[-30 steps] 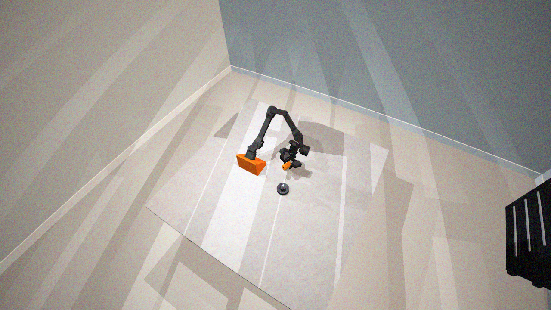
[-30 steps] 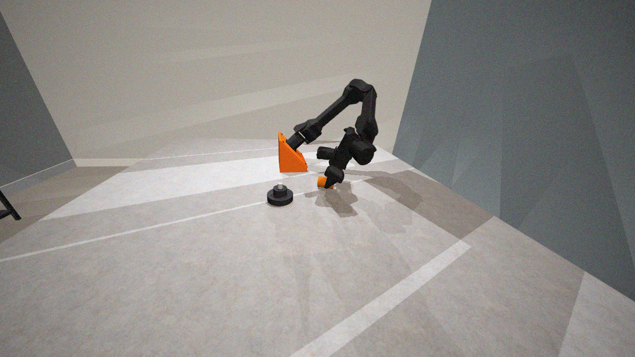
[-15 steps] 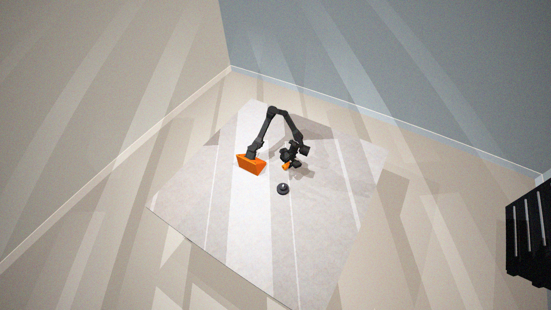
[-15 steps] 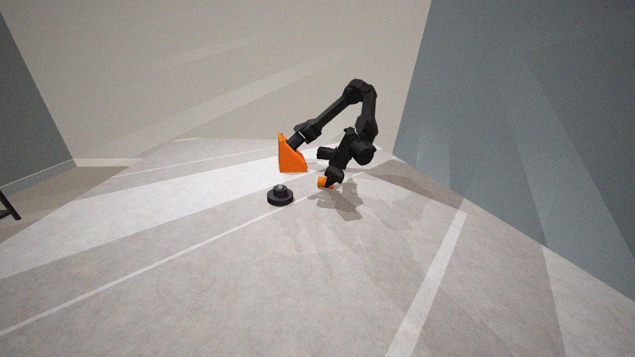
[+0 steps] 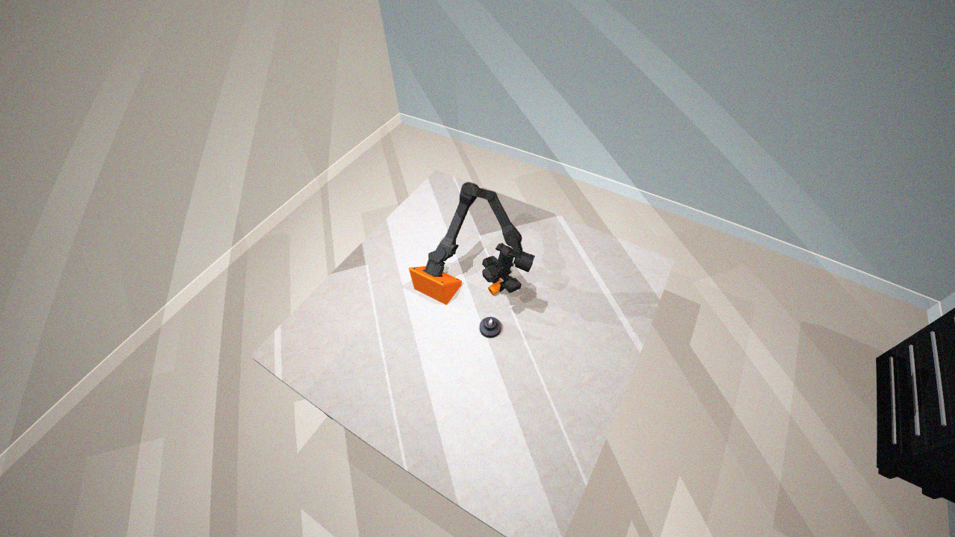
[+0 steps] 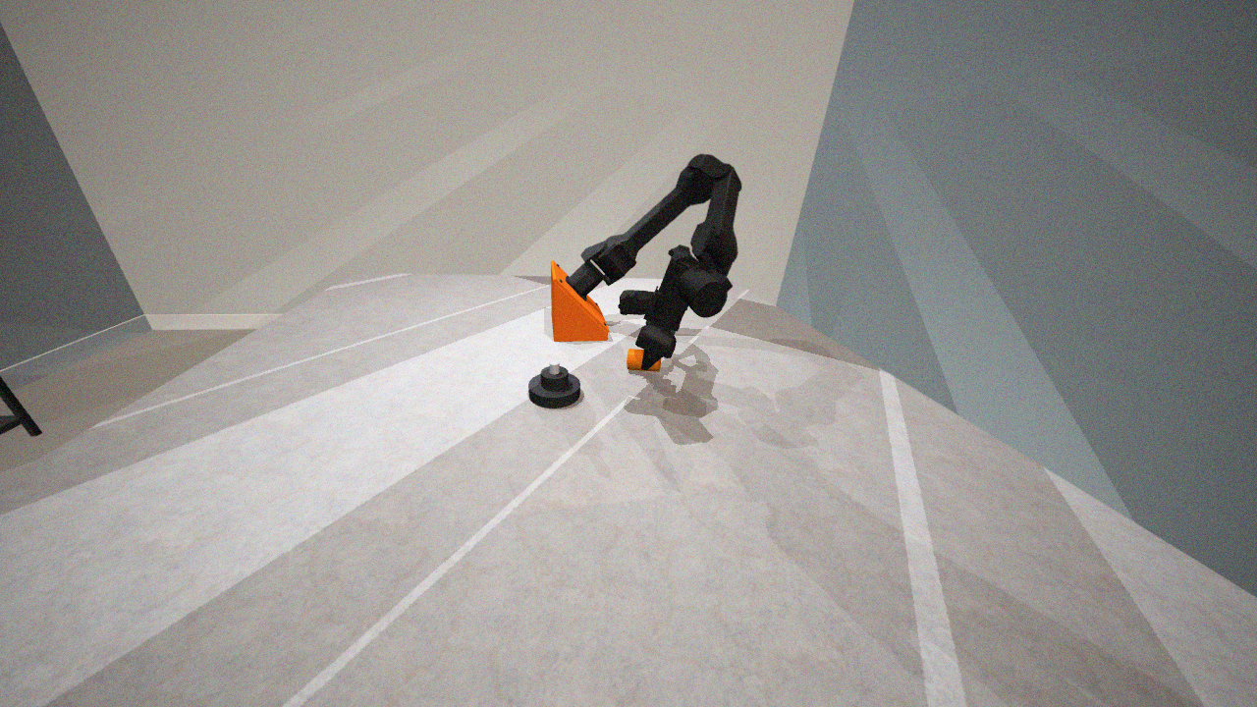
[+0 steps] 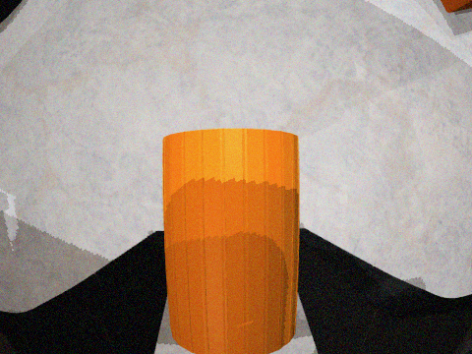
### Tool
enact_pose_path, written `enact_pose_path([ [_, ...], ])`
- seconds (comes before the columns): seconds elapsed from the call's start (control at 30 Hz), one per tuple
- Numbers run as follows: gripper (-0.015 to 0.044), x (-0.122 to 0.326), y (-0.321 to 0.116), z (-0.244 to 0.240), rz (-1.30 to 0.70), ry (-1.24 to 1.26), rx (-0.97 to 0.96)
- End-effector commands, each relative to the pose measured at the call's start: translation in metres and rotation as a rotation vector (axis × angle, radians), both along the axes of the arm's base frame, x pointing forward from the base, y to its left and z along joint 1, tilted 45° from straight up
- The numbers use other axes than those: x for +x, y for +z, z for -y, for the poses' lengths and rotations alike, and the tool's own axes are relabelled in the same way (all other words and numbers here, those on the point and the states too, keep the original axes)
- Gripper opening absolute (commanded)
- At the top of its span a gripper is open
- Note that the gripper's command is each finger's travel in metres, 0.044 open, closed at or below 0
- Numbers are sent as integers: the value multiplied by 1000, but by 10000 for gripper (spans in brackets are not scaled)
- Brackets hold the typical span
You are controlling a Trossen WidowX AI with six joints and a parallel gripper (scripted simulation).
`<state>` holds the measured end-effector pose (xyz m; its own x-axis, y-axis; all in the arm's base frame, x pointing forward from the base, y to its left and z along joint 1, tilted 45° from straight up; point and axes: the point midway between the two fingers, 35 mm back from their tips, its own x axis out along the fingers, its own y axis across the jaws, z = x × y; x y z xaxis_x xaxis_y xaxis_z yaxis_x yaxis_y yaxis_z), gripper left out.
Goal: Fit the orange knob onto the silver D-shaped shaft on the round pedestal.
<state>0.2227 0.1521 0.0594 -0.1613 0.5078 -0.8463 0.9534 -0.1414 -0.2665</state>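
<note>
The orange knob (image 5: 494, 287) (image 6: 634, 358) (image 7: 231, 206) is a cylinder lying on its side at the table top, its long axis level. My gripper (image 6: 651, 361) (image 7: 231, 243) is shut on it, with one black finger against each side of the knob in the wrist view. Neither end face shows clearly, so the hole and its flat side are hidden. The dark round pedestal (image 5: 490, 329) (image 6: 553, 394) stands apart from the knob. The silver shaft (image 5: 490, 321) (image 6: 553, 369) points up from its middle with nothing on it. The shaft's flat side is too small to make out.
The arm's orange base (image 5: 433, 287) (image 6: 577, 318) stands behind the pedestal, to the left of the gripper in the top and exterior views. A corner of it shows at the wrist view's top right. A black slatted object (image 5: 915, 407) is at the far right of the top view.
</note>
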Motion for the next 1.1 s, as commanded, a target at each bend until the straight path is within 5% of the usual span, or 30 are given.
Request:
enact_pose_path([
  [0.0,179,-1,0,5,16,-17,74],
  [1.07,179,-9,-14,35,88,-159,579],
])
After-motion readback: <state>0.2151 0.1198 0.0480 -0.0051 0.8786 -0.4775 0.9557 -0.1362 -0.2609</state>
